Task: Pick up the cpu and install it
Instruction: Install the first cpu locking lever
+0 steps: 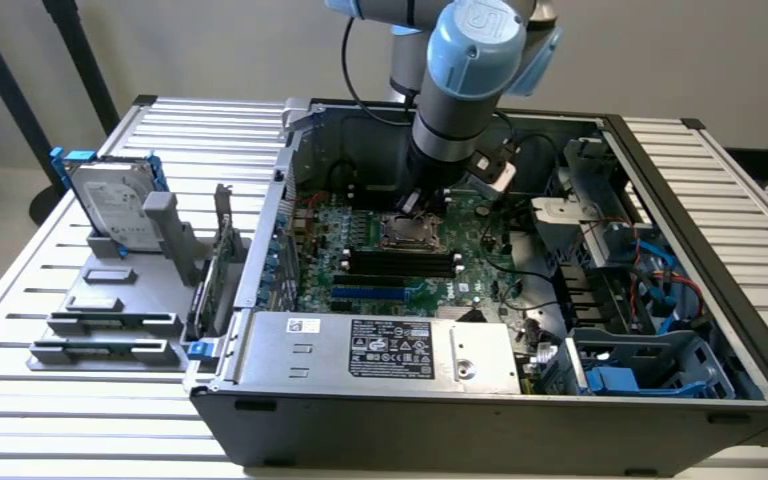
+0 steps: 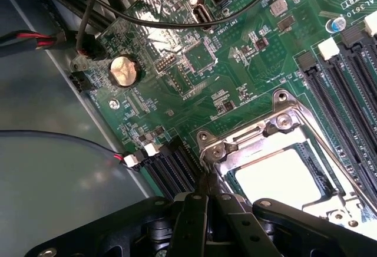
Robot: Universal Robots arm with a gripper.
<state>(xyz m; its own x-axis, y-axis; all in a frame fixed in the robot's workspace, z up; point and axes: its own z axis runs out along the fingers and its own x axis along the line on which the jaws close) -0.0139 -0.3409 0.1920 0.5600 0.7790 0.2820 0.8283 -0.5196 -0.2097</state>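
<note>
Gripper (image 2: 207, 193) low over motherboard (image 2: 177, 98), fingers drawn together, nothing visible between them. The cpu (image 2: 281, 174) sits in the socket frame (image 2: 283, 121) just beside the fingertips.

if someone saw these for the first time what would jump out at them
First, the blue and grey robot arm reaching down into the open computer case, its gripper right above the metal socket on the green motherboard. In the wrist view the cpu lies bright and silvery in that socket's frame, by the gripper. On the exterior view's left, a hard drive stands upright in a grey rack.
</note>
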